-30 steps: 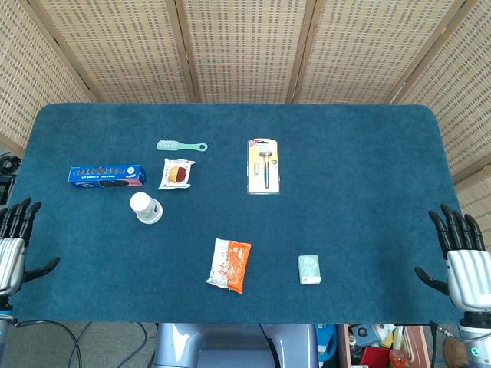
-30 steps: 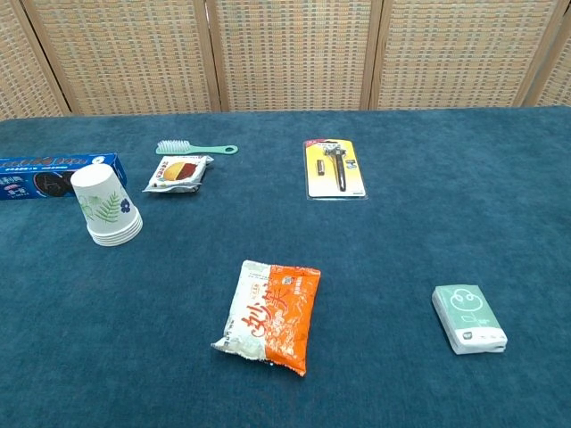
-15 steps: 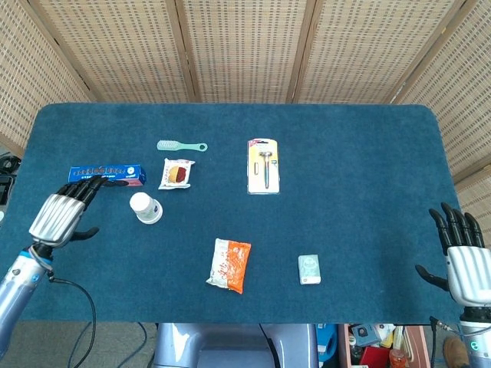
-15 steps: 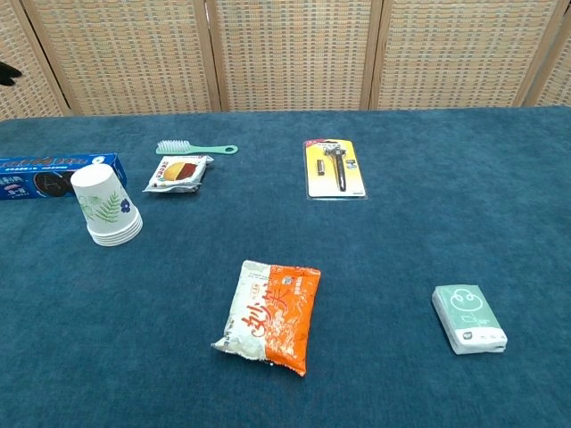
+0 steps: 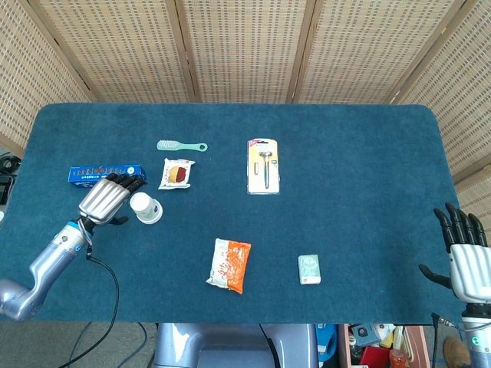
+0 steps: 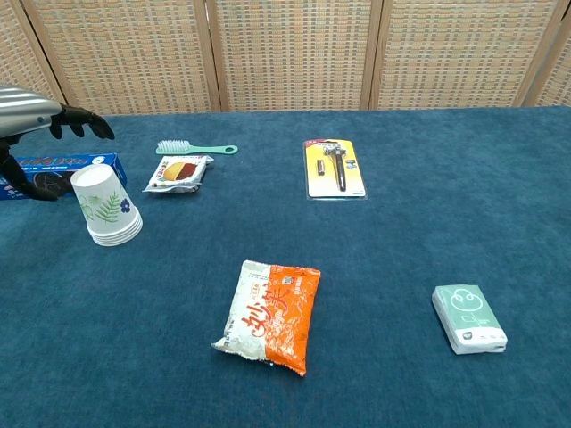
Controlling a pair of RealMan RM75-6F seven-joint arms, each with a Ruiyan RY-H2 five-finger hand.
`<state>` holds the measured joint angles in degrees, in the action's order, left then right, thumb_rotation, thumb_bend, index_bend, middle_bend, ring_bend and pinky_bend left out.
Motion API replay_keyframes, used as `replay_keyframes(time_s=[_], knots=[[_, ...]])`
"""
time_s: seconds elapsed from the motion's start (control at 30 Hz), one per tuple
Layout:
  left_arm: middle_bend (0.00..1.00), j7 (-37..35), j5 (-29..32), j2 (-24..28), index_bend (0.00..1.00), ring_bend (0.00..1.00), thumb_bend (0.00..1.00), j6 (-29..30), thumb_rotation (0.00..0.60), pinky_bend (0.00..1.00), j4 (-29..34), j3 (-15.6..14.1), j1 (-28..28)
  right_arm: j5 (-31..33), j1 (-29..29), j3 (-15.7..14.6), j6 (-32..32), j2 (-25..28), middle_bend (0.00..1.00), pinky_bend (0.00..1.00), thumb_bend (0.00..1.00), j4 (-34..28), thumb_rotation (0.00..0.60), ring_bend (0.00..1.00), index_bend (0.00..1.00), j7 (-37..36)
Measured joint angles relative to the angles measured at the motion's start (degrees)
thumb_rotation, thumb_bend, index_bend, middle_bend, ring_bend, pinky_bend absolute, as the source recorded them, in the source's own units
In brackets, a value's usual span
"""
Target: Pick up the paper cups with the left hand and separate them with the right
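Step in hand was the reach: left hand (image 5: pixel 105 201) hovered just beside the paper cups (image 5: pixel 146 208), fingers spread, holding nothing. Cups sat nested upside down on the table (image 5: pixel 345 192), near the blue biscuit box (image 5: pixel 106 175) (no contact that I could confirm). Right hand (image 5: pixel 466 261) was well apart at the table's edge, open and empty. Next move probably needed the fingers wrapped round the stack before any lift.

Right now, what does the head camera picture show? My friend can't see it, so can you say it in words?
The robot's left hand hovers open beside a stack of upside-down paper cups on a blue table. Nearby lie a blue box, a green brush, a snack packet, a carded tool and an orange bag. The right hand waits open at the table's edge.
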<state>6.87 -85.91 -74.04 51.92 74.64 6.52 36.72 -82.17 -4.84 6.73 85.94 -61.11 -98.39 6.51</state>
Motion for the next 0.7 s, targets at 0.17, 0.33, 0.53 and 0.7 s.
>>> replay_keyframes(time_s=[0.17,0.33,0.53,0.7], knots=[[0.26,0.49,0.91,-2.3,0.25,0.27,0.19,-0.5,0.6,0.3,-2.46,-0.36,0.93,0.12,-0.08,0.01,-0.22,-0.04,0.0,0.0,0.0,0.03,0.6,0.0,0.0,0.0],[0.31,-0.05,1.92,-3.9,0.3,0.31,0.19,-0.42,0.6,0.33,-4.58,-0.42,1.27,0.08,-0.16,-0.01,-0.36,-0.06,0.0,0.0,0.0,0.14,0.6,0.0,0.0,-0.24],[0.34,-3.58,1.54,-6.01,0.33,0.34,0.19,1.07,0.6,0.35,-7.53,-0.62,1.54,0.29,-0.23,0.05,-0.58,-0.02,0.0,0.0,0.0,0.24,0.6,0.0,0.0,-0.51],[0.34,-4.77,1.6,-7.41,0.34,0.34,0.19,0.87,0.6,0.35,-9.5,-1.18,2.14,0.46,-0.28,0.09,-0.79,0.08,0.0,0.0,0.0,0.31,0.6,0.0,0.0,-0.96]])
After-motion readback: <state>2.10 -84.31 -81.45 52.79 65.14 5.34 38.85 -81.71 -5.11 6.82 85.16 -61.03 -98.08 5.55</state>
